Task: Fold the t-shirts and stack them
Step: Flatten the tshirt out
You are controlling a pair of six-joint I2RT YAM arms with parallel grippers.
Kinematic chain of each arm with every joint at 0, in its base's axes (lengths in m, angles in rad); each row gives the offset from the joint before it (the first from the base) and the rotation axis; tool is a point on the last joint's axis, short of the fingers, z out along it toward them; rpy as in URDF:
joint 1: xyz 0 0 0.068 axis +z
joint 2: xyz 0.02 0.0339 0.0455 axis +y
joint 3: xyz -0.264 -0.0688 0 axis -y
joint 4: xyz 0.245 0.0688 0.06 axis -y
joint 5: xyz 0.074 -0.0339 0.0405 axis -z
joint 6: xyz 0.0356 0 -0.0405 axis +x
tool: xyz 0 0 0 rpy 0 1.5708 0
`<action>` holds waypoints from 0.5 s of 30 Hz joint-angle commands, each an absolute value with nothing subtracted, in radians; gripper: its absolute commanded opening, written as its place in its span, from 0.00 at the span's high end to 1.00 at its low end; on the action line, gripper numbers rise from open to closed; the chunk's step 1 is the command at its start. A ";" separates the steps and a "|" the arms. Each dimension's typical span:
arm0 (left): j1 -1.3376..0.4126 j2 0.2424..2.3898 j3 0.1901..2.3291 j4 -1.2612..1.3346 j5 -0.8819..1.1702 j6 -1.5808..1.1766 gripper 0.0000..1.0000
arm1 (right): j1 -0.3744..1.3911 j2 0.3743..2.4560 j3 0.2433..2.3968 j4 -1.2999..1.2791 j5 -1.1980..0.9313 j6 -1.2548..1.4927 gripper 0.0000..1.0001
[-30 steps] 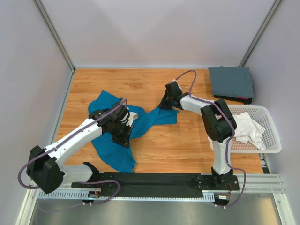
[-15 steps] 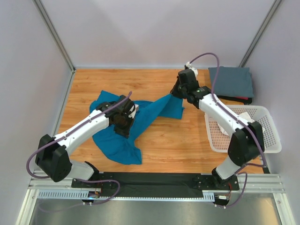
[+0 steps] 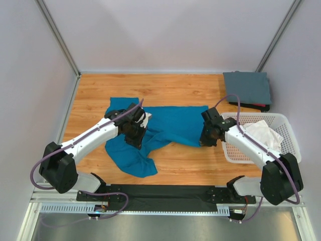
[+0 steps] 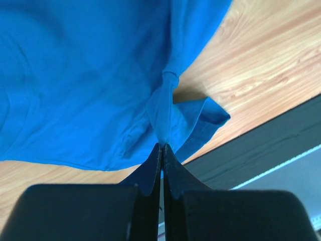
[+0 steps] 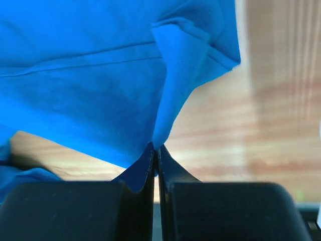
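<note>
The teal-blue t-shirt (image 3: pixel 175 125) lies stretched across the middle of the wooden table, partly lifted between both arms. My left gripper (image 3: pixel 136 139) is shut on a pinch of its cloth (image 4: pixel 163 108) near the left side. My right gripper (image 3: pixel 205 139) is shut on a pinch of its right edge (image 5: pixel 173 75). The slate grey t-shirt (image 3: pixel 247 88) lies folded at the back right corner. The white t-shirt (image 3: pixel 263 135) lies crumpled in the white lattice basket (image 3: pixel 288 155).
The basket stands at the right edge, close beside my right arm. A red and black item (image 3: pixel 258 106) peeks out under the grey shirt. A black strip (image 3: pixel 160 192) runs along the table's near edge, also in the left wrist view (image 4: pixel 281 135).
My right gripper has swung from the back middle toward the near right with the shirt's edge, pulling the teal shirt out wide. My left gripper has shifted slightly, still holding cloth.
</note>
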State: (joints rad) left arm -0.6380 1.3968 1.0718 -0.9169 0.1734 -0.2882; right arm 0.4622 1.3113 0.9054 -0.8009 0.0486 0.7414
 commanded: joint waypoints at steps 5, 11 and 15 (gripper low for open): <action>-0.637 1.353 1.077 -0.956 0.261 -0.244 0.63 | 0.463 1.347 0.906 -0.940 0.044 0.645 0.72; -0.567 1.319 1.213 -0.942 0.055 -0.320 0.00 | 0.460 1.448 1.149 -0.976 0.041 0.546 0.50; -0.378 1.362 1.264 -0.849 0.031 -0.426 0.02 | 0.456 1.499 1.337 -0.976 0.067 0.515 0.50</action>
